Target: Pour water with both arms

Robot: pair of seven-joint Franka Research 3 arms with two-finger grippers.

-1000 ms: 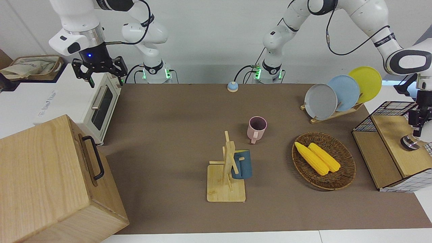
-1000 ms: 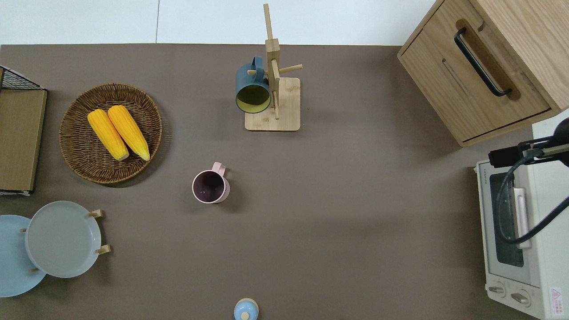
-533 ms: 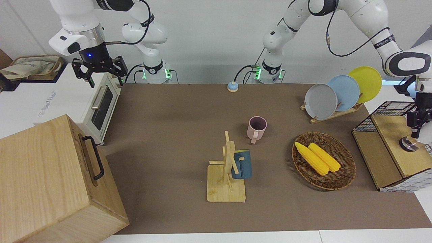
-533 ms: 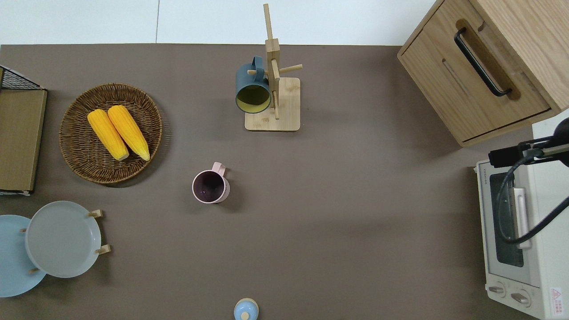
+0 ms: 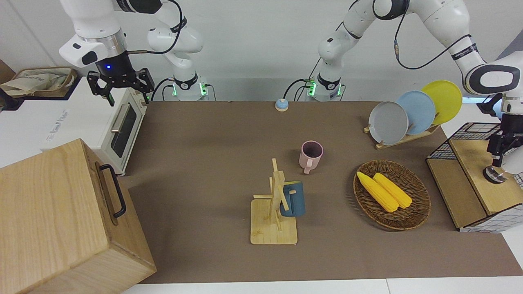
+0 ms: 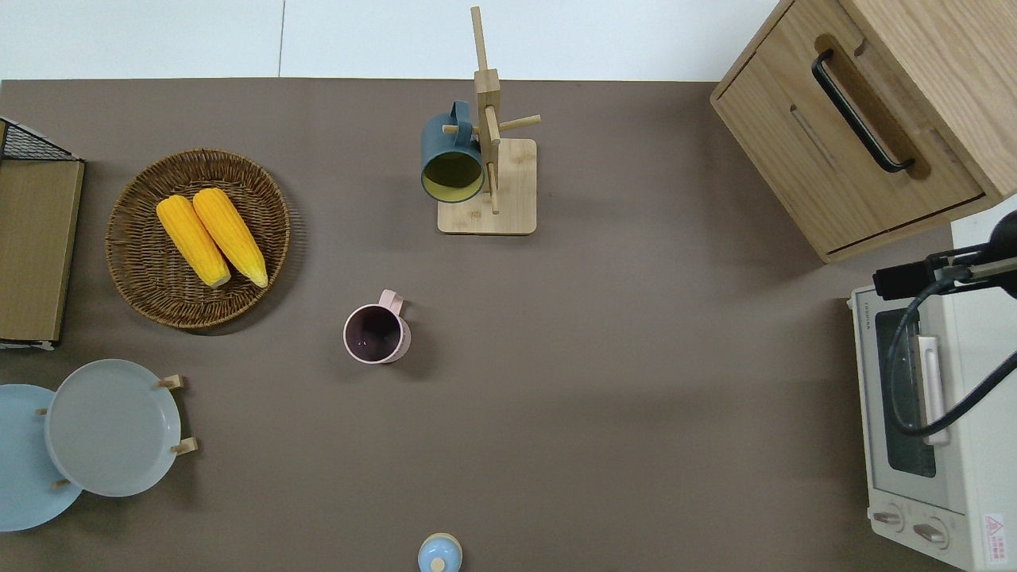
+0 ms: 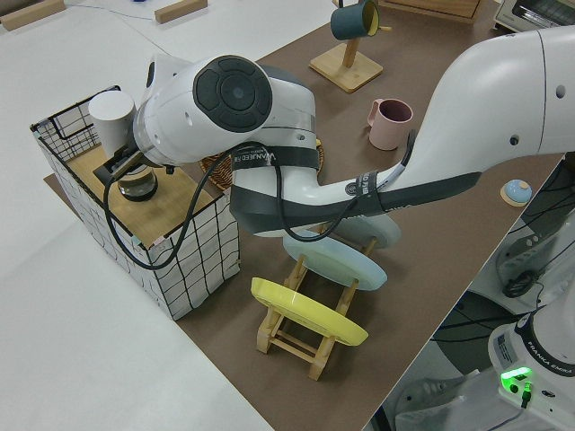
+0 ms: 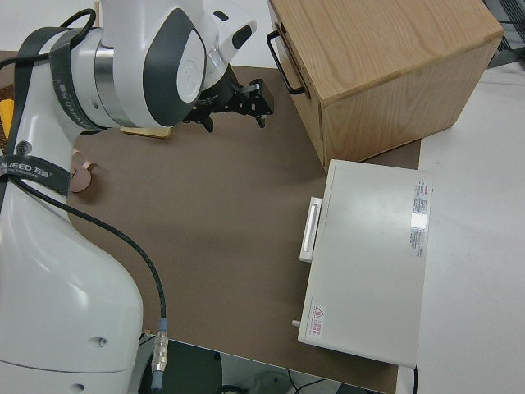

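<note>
Right gripper [image 5: 120,87] parked, fingers apart. Left gripper [image 5: 495,160] over wood-topped wire crate [image 5: 470,163] at overhead 9 o'clock edge; fingers: can't tell. Pink mug [image 6: 377,334] at 7 o'clock of mug rack [image 6: 508,187]. Pref. back left fingers away w/o bumping white cylinder [image 7: 110,121].

The right pincer [image 5: 121,87] hangs parked with fingers spread; the left pincer [image 5: 497,160] points down at a slant.

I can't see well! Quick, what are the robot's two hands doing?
Left gripper: over the wire-sided wooden shelf, by a round metal-topped thing; open or shut cannot be told.
Right gripper: open, empty.
</note>
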